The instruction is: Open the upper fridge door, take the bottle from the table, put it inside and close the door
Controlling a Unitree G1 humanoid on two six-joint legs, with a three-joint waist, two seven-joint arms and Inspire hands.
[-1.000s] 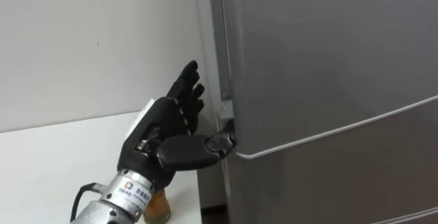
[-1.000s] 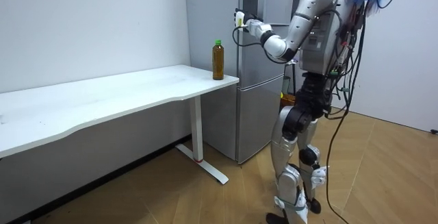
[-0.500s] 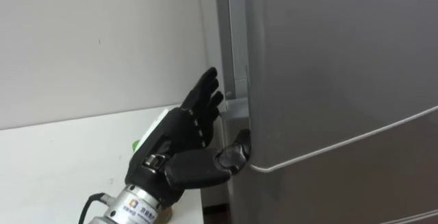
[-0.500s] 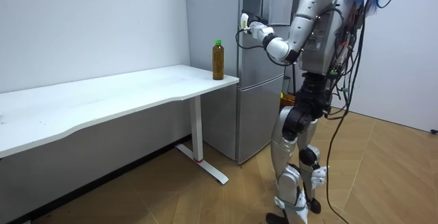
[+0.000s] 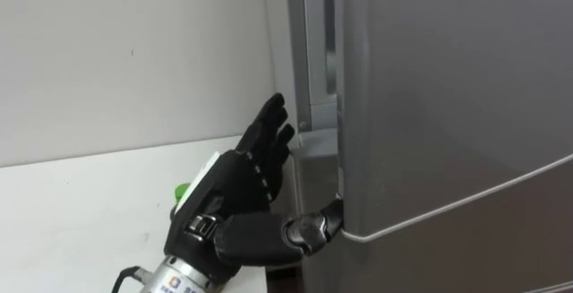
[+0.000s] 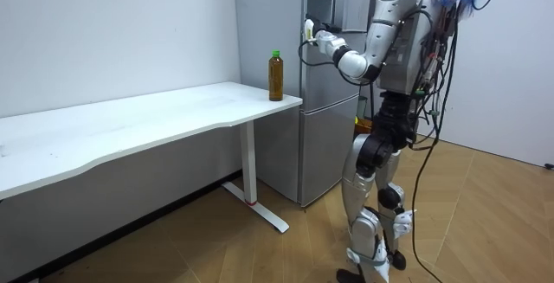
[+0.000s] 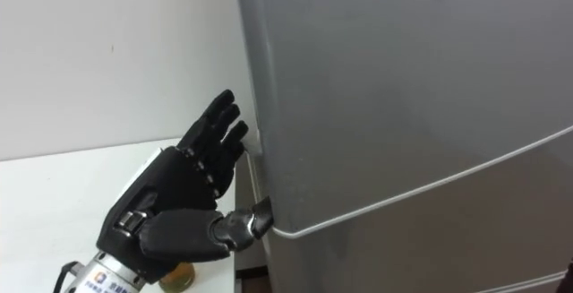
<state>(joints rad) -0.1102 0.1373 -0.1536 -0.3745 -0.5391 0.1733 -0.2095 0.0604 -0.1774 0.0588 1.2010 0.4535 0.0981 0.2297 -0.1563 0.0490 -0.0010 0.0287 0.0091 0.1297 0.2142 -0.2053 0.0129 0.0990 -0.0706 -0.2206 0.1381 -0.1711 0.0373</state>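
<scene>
The bottle [image 6: 275, 75], amber with a green cap, stands upright on the near corner of the white table [image 6: 130, 127], beside the fridge. Its green cap [image 5: 182, 190] peeks out behind my left hand [image 5: 237, 185], and its base [image 7: 179, 275] shows under the wrist. That hand is open at the left edge of the grey upper fridge door [image 5: 448, 87]. Its fingers point up along the door's side and its thumb tip [image 5: 327, 219] presses on the door's lower left corner. A narrow dark gap [image 5: 329, 60] runs between the door and the cabinet.
The lower fridge door [image 5: 501, 248] sits shut under a pale seam. A white wall [image 5: 116, 51] rises behind the table. In the room view I stand upright close in front of the fridge [image 6: 333, 101], on a wooden floor.
My left hand has slid right onto the door's edge and the thumb has hooked its lower corner. The upper door has swung out a little, and a gap now shows along its left side.
</scene>
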